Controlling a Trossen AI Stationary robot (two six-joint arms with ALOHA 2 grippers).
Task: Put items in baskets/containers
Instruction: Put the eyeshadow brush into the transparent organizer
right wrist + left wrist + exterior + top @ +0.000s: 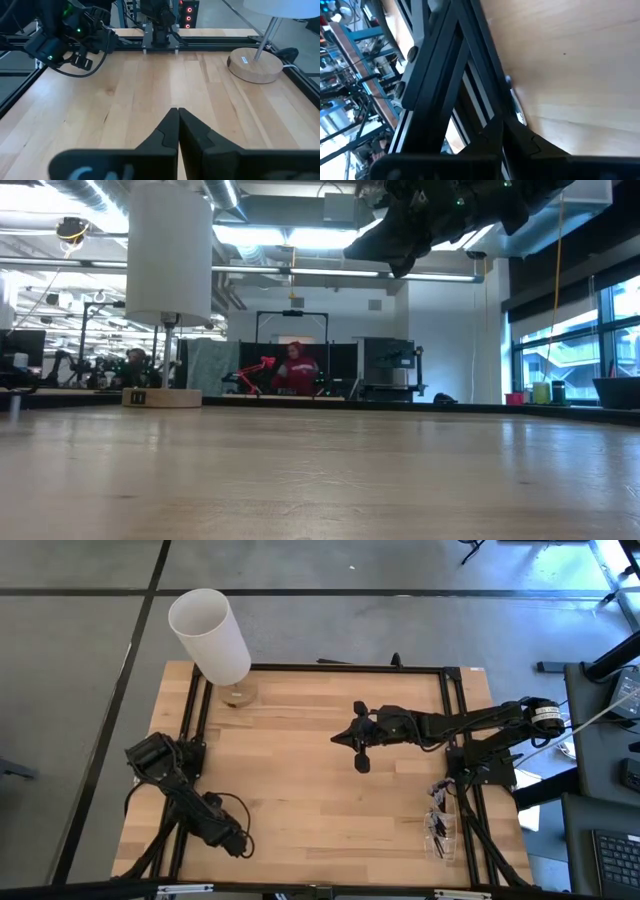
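Note:
A clear holder (440,832) with several dark brushes in it stands at the table's near right, beside the right frame rail. My left gripper (240,845) is low at the near left, shut (503,124), tipped down toward the black frame rail (445,75). A thin silvery thing (516,102) lies on the wood along that rail, just beyond the fingertips. My right gripper (338,739) hovers shut (177,111) above the table's middle, pointing toward the left edge, with nothing between its fingers. My left gripper's shut fingertips (495,131) stand right at the near end of the thin silvery thing (521,118). I cannot tell whether they touch it. It lies flat on the wood beside the rail.
A white lamp (210,635) on a round wooden base (238,695) stands at the far left corner. Black frame rails (330,668) run round the table. Bare wood (300,800) lies between the arms. A person (297,368) sits in the room far behind.

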